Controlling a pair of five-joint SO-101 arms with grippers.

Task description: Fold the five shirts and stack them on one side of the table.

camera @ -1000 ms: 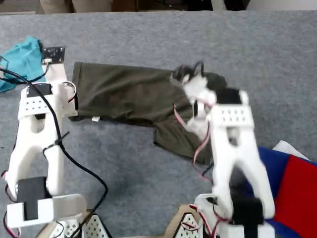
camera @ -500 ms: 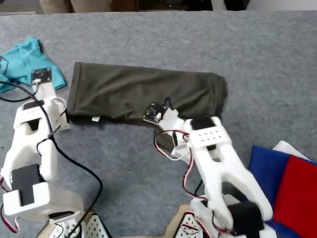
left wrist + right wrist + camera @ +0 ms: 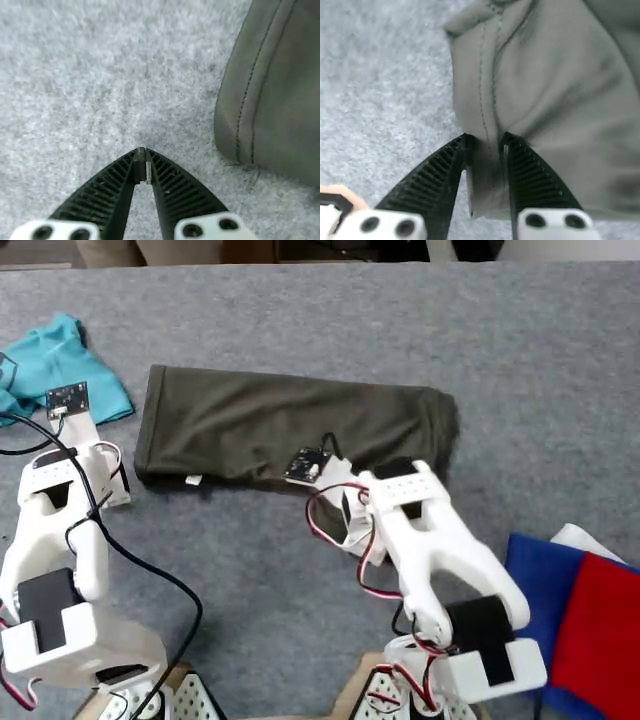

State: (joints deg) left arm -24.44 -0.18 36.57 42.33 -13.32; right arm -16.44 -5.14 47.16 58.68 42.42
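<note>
The olive shirt (image 3: 280, 425) looks light and limp, best gripped at hemmed edges; right tool (image 3: 486, 140) part open around its near fold, left tool (image 3: 141, 154) together over the worktop (image 3: 500, 360)

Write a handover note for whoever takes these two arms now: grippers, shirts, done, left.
Left gripper: shut, empty, over the bare grey carpeted table beside the dark olive cotton shirt's left end.
Right gripper: part open around a fold at that shirt's near edge.
Olive shirt lies mid-table, folded into a long band.
Crumpled teal shirt: far left corner, unfolded.
Blue cloth and red cloth overlap at the near right edge, a white cloth peeking behind; likely the stack.
Left: finish the olive shirt, fold the teal one, stack both.
</note>
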